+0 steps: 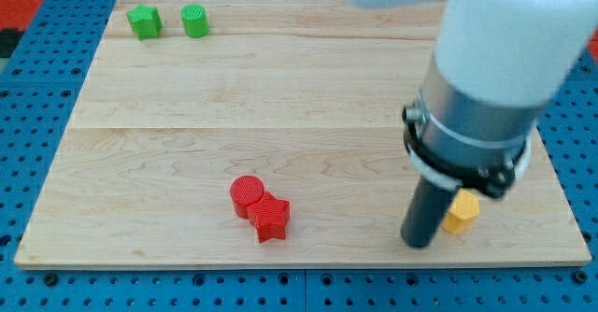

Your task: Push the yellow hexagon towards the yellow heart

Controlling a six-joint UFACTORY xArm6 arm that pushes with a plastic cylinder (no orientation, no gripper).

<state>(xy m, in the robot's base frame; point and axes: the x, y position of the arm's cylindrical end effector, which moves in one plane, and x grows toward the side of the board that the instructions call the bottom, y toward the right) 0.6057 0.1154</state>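
Light wooden table (280, 97) on blue pegboard (37, 78); my tip (418, 244) touches yellow hexagon (461, 211), lower right. No jaws fitted.

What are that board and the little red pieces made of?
The board looks like pale, unvarnished wood: visible grain and plank seams, matte finish. The red cylinder and the red star touching it look like matte plastic, possibly 3D-printed, judging by fine ridges on top, though that's uncertain.

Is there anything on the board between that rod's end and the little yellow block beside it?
Nothing: in the camera view, my tip sits just left of the yellow hexagon, with at most a sliver of bare board between them.
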